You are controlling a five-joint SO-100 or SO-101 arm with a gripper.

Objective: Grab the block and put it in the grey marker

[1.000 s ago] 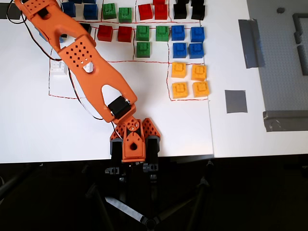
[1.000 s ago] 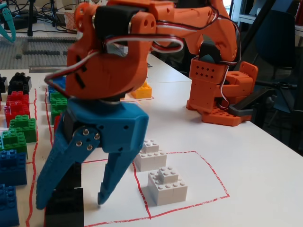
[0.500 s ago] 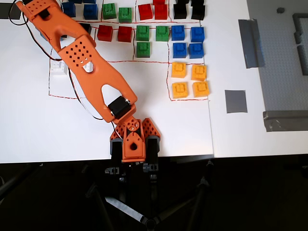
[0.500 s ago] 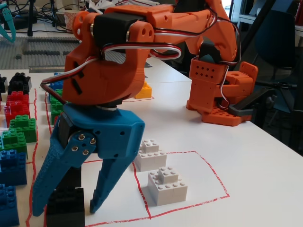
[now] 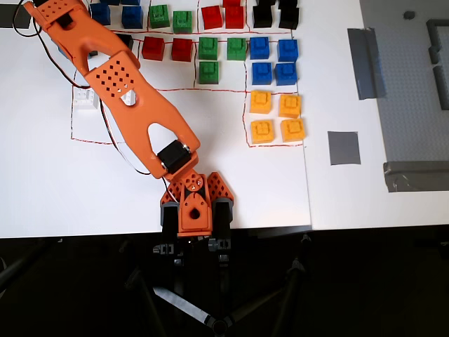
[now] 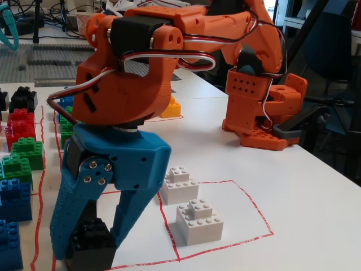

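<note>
In the fixed view my gripper (image 6: 90, 251) points straight down, its blue fingers (image 6: 132, 197) on either side of a black block (image 6: 93, 237) that stands on the white table. The jaws sit tight against the block's sides. In the overhead view the orange arm (image 5: 133, 105) reaches to the top left and hides the gripper; only a black corner (image 5: 125, 40) shows beside it. The grey marker (image 5: 344, 147), a small square tape patch, lies far to the right on the table, and it is out of the fixed view.
Blue (image 5: 273, 60), green (image 5: 208, 60), red (image 5: 167, 49), yellow (image 5: 277, 116) and other black blocks (image 5: 275, 14) stand in red-lined fields. Two white blocks (image 6: 197, 223) stand beside the gripper. A studded baseplate (image 5: 414, 84) and grey tape strips (image 5: 365, 63) lie at the right. The arm's base (image 5: 193, 210) sits at the front edge.
</note>
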